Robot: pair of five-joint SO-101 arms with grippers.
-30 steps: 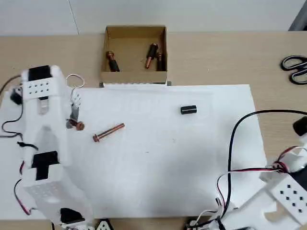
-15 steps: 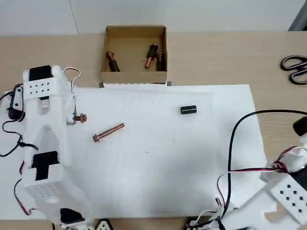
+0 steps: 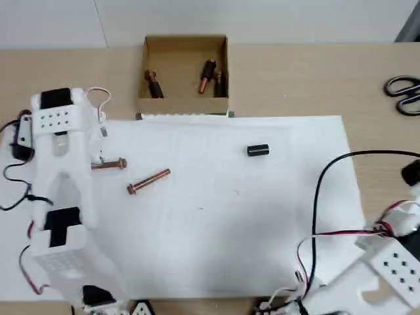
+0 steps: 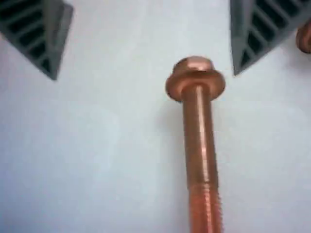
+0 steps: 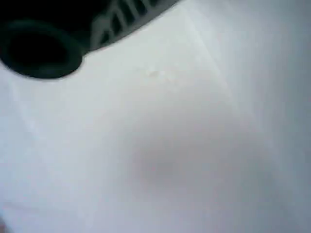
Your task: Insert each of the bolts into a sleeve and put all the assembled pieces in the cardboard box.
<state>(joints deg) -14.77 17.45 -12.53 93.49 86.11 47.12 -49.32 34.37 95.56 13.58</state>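
Note:
A copper bolt (image 3: 110, 164) lies flat on the white sheet (image 3: 262, 216) at the left. In the left wrist view this bolt (image 4: 198, 145) rests between the two fingertips of my left gripper (image 4: 145, 72), which is open and touches nothing. A second copper bolt (image 3: 149, 180) lies just to its right, and its head (image 4: 305, 36) shows in the left wrist view. A black sleeve (image 3: 258, 150) lies alone toward the back right of the sheet. The cardboard box (image 3: 184, 104) at the back holds assembled pieces (image 3: 153, 84) (image 3: 208, 75). My right arm (image 3: 387, 269) sits at the front right corner.
Scissors (image 3: 403, 94) lie on the wooden table at the far right. A black cable (image 3: 318, 197) loops over the sheet's right part. The sheet's middle and front are bare.
The bolt at my left gripper went from held end-on, only its head showing, to lying flat on the sheet. The right arm has not moved.

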